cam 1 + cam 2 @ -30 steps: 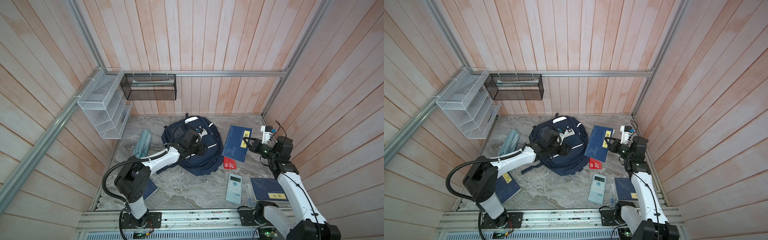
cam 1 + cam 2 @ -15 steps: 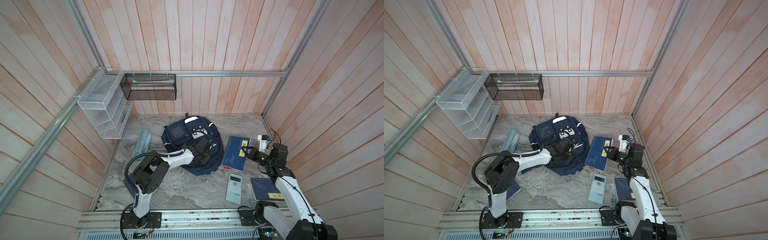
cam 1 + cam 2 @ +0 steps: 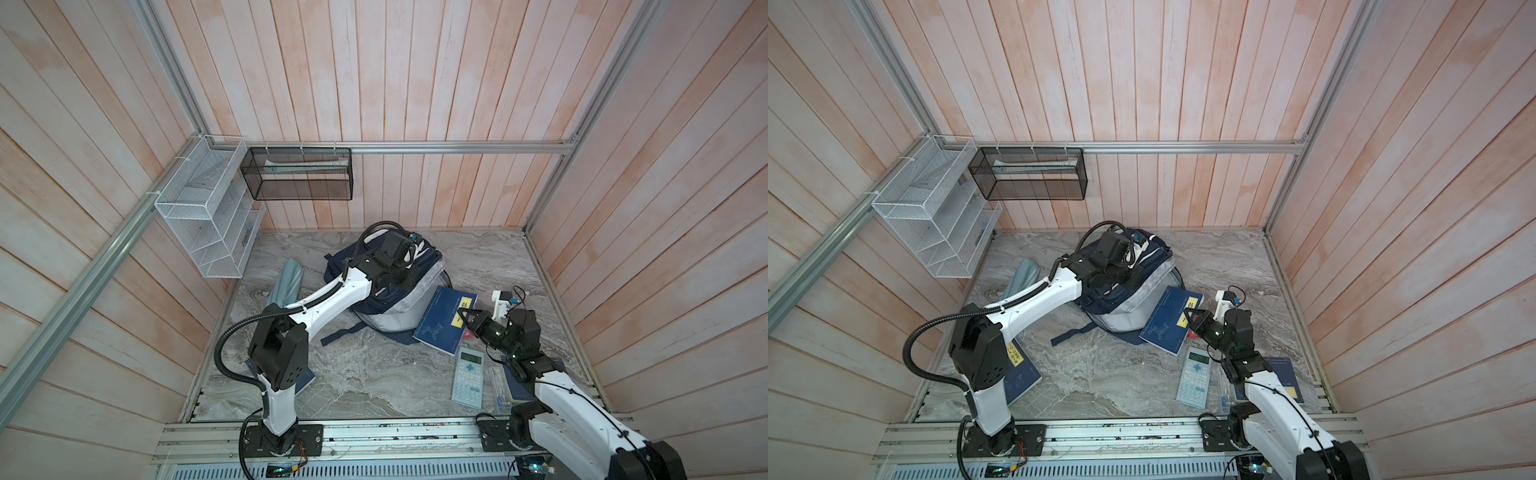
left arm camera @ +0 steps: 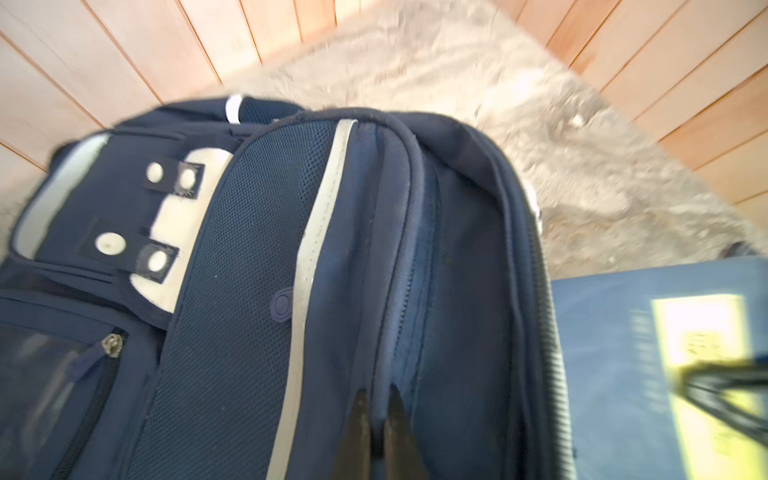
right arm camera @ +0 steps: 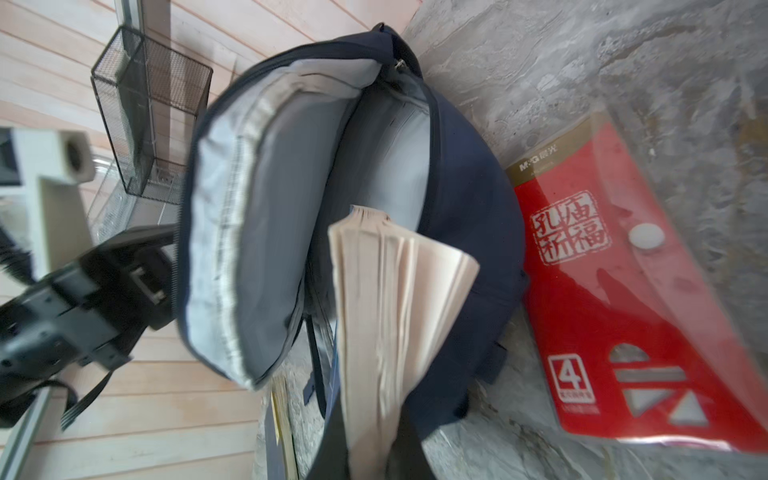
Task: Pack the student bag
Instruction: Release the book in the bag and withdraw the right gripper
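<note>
Wire rack [image 3: 195, 216] beside mesh basket [image 3: 299, 174]; calculator [image 3: 468, 376] lies flat.

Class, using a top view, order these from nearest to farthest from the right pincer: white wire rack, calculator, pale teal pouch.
1. The calculator, on the table just beside the right pincer.
2. The pale teal pouch, across the table, beyond the student bag.
3. The white wire rack, on the left wall.

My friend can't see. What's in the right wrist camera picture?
An open navy bag with grey lining fills the middle, and a book, seen edge-on with its pages fanned, points at the opening. A red packet lies on the marble floor beside the bag.
</note>
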Motion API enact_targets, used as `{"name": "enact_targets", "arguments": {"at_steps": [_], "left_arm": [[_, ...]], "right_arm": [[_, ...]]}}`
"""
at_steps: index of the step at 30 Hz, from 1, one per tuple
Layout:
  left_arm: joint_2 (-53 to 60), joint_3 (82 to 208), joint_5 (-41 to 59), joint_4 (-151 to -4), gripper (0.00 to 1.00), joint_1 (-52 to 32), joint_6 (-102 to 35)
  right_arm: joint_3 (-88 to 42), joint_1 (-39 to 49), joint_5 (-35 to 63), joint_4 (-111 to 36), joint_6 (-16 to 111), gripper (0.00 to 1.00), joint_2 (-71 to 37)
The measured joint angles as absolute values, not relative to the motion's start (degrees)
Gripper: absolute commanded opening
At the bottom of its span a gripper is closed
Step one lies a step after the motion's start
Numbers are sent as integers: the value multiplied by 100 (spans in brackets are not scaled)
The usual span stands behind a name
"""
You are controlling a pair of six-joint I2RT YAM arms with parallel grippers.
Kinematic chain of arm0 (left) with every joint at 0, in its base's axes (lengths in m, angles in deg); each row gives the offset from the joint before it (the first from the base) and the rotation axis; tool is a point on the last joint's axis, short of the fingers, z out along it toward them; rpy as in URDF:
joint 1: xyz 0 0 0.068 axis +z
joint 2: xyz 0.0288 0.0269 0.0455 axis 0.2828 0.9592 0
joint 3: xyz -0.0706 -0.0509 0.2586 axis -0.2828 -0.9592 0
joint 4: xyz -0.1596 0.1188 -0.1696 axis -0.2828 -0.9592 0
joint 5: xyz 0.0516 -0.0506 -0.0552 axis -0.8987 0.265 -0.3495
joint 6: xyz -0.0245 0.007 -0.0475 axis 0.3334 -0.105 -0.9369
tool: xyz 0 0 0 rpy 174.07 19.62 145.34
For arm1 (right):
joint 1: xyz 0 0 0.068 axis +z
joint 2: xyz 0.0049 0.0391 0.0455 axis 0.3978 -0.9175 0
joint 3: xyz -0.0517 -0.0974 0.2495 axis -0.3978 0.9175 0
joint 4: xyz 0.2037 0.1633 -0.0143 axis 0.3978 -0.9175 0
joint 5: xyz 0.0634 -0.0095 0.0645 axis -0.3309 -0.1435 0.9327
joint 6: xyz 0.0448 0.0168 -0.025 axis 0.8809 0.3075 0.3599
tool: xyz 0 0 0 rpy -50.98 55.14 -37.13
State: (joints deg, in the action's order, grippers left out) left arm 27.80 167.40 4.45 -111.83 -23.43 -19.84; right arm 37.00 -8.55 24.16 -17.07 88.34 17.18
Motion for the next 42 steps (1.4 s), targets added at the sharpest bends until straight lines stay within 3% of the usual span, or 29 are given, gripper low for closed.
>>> {"name": "enact_targets", "arguments": {"at_steps": [17, 18, 19, 21, 23, 27, 34, 35, 37, 38, 39, 40, 42], "left_arm": [[2623, 16744, 1612, -11295, 0, -2063, -2332], [2623, 16738, 1649, -11279, 0, -2046, -2347], [2621, 16720, 1682, -11257, 0, -2035, -2360], [2605, 16626, 1739, -11185, 0, -2024, -2391], [2601, 16510, 1770, -11083, 0, -2011, -2430], [2601, 16279, 1840, -10812, 0, -1947, -2592], [2643, 16185, 1864, -10608, 2, -1893, -2904], [2645, 16141, 1868, -10556, 5, -1893, -2948], [2645, 16008, 1877, -10429, 23, -1895, -3044], [2643, 15907, 1888, -10342, 39, -1895, -3132], [2629, 15787, 1888, -10259, 53, -1893, -3206], [2608, 15667, 1870, -10208, 62, -1893, -3280], [2463, 15396, 1846, -10186, 87, -1871, -3501]], "right_arm": [[817, 1185, -805, 1843, 9551, 0, -3794], [699, 1220, -923, 1906, 9586, 1, -3978], [634, 1244, -982, 1935, 9597, 17, -4083], [634, 1277, -1035, 1985, 9592, 61, -4118], [774, 1277, -985, 2077, 9555, 74, -3989], [1443, 1220, -534, 1482, 9203, 80, -3082], [2653, 1189, 12, -33, 8602, 80, -581], [2745, 1193, 43, -371, 8493, 80, -188], [2791, 1228, 30, -1069, 8240, 81, 507], [2785, 1285, -5, -1423, 8069, 83, 870], [2767, 1384, -62, -1777, 7872, 91, 1237], [2758, 1458, -97, -2000, 7730, 98, 1482], [2763, 1598, -82, -2387, 7365, 98, 1987]]}}
